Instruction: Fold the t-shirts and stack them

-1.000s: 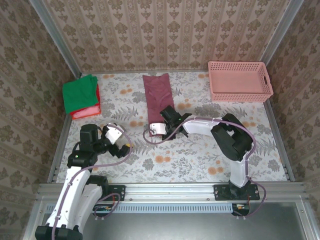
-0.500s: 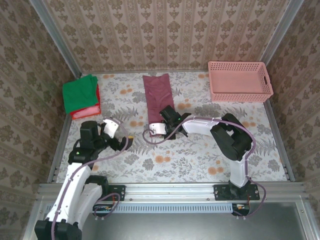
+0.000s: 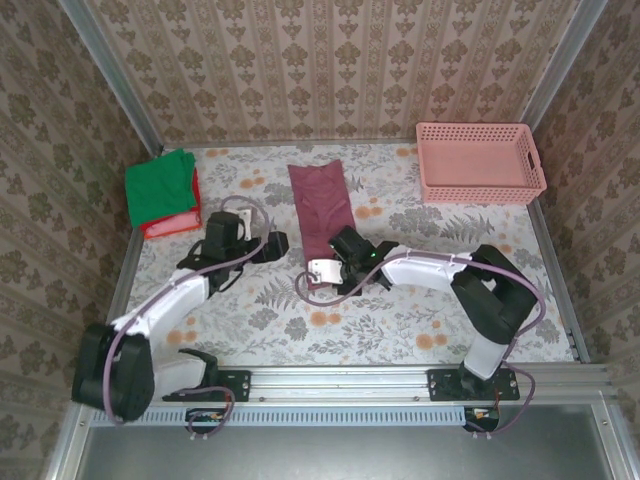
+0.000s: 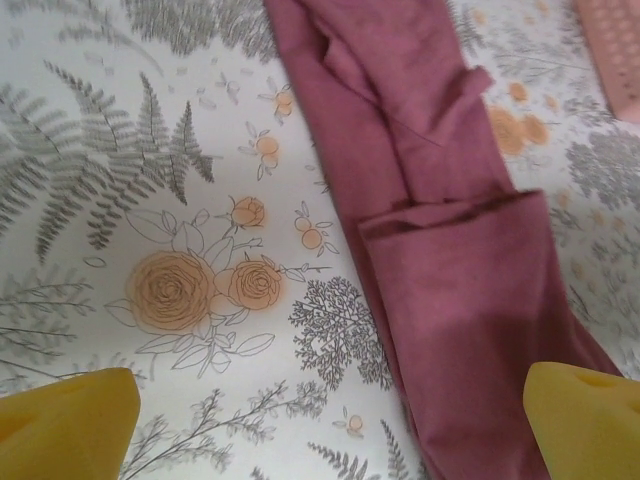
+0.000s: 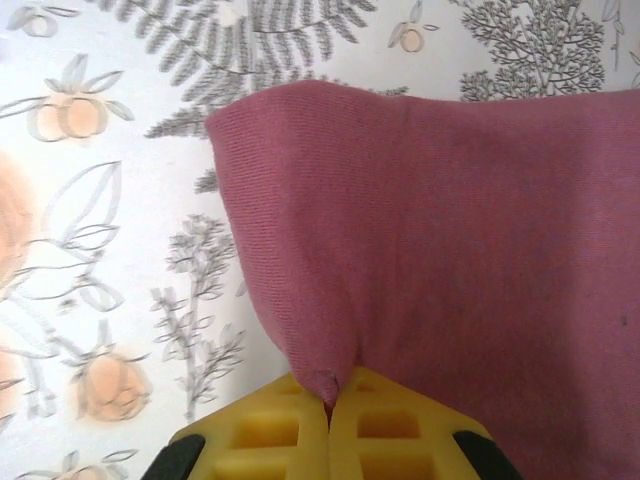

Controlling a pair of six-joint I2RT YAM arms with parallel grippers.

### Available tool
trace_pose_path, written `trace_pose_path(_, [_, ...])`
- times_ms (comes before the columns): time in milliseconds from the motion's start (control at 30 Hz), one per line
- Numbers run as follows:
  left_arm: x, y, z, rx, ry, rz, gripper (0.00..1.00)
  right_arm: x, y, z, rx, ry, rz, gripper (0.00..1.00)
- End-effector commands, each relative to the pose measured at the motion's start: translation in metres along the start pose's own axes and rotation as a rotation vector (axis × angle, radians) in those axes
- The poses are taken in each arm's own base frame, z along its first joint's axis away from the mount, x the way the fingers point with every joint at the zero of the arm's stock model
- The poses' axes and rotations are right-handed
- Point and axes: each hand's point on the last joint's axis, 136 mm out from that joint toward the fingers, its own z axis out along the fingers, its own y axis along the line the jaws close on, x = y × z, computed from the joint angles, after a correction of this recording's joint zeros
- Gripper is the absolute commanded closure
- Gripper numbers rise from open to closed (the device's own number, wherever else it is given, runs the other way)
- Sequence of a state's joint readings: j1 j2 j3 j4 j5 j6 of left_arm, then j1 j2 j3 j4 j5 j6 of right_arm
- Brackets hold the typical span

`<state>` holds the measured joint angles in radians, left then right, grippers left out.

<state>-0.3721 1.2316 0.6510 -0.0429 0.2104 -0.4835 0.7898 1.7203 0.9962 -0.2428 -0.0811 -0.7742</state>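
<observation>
Pinches the near hem of the maroon t-shirt with the right gripper, shut tight on a small pucker of cloth. Holds the left gripper spread wide and empty, just beside the shirt's left edge. Leaves the shirt as a narrow strip mid-table, running away toward the wall. Probably soft, light, limp knit; best taken at both near corners. Farther off, back left, finds the green t-shirt folded atop the red t-shirt.

left arm extended forward — left pincer spread wide | right arm low — right pincer clamped
</observation>
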Motion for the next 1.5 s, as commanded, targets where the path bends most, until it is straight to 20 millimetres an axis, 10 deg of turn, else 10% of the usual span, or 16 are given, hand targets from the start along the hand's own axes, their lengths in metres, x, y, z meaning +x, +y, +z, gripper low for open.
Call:
trace_pose_path(0, [-0.034,-0.01,0.024,0.013,-0.055,-0.163,0.02,0.006,0.016,-0.01,-0.013,0.023,0.045,1.0])
trace_pose_path(667, [-0.014,-0.021,0.162,0.018,0.195,-0.28,0.69,0.001,0.053,-0.047,-0.015,-0.014,0.103,1.0])
trace_pose_path(1067, [0.002,-0.028,0.172,-0.008,0.238,-0.274,0.64,-0.002,0.062,-0.078,-0.015,-0.042,0.103,1.0])
trace_pose_path(1467, [0.035,-0.037,0.169,0.025,0.312,-0.281,0.97,-0.012,0.048,-0.101,0.041,-0.071,0.054,1.0])
